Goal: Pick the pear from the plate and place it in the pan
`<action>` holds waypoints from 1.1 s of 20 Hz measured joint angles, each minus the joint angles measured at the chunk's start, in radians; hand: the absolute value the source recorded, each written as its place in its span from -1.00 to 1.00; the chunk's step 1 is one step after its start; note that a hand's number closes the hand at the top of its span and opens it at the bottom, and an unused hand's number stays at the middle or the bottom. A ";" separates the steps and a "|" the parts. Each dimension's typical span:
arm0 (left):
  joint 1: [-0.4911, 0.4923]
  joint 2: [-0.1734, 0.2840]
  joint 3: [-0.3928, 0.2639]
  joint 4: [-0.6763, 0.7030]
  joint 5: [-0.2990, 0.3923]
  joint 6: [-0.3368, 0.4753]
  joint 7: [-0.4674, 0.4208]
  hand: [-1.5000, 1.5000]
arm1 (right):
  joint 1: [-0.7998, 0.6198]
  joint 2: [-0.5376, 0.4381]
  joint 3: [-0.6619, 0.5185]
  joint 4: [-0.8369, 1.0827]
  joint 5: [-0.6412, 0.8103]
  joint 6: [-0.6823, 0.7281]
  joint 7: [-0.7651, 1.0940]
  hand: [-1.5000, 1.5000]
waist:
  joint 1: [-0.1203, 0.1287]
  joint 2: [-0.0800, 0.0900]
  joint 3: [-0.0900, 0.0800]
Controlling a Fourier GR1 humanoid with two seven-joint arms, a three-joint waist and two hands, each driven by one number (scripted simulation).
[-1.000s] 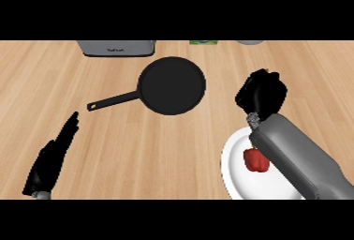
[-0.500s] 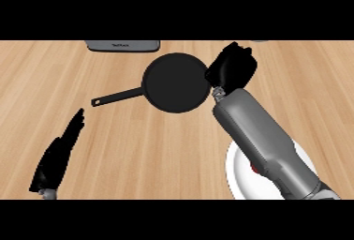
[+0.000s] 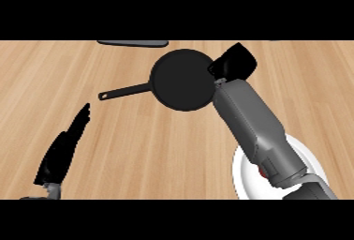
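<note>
The right hand [image 3: 233, 63] sits at the right rim of the black pan [image 3: 181, 79], partly over it. Half a second ago it was at that rim too, and a second ago it was well off to the right of the pan, nearer the plate. The hand is a dark shape seen from behind — I cannot tell if its fingers are curled or straight, or if it holds anything.

The grey right forearm [image 3: 252, 124] runs from the pan's right rim down to the white plate [image 3: 242, 176], which lies well below and to the right of the pan. The arm covers most of the plate. A small bit of red [image 3: 262, 174] peeks out on the plate just at the arm's edge. A second ago a red thing lay in plain view on the plate. It is too hidden now to say what it is, so I cannot tell where the pear is.

The pan's handle [image 3: 124, 90] points left and a little down across the wooden bench [image 3: 138, 145].

The left hand [image 3: 63, 150] rests open, fingers straight — well below and left of the pan, much where it was before.

A dark flat thing [image 3: 133, 43] shows above the pan at the top edge.
</note>
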 measured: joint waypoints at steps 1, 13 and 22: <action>-0.007 -0.002 0.000 0.004 -0.001 -0.001 0.000 0.00 | -0.017 0.003 -0.019 0.036 -0.014 -0.004 -0.011 1.00 | 0.004 0.001 0.000; -0.049 -0.009 -0.015 0.012 -0.009 -0.017 0.001 0.00 | -0.015 0.012 -0.284 0.113 -0.319 -0.275 -0.202 -1.00 | 0.048 0.018 0.004; -0.040 -0.008 -0.001 0.026 -0.008 -0.017 -0.013 0.00 | -0.012 0.011 -0.339 0.132 -0.275 -0.625 -0.328 -1.00 | 0.027 0.008 0.001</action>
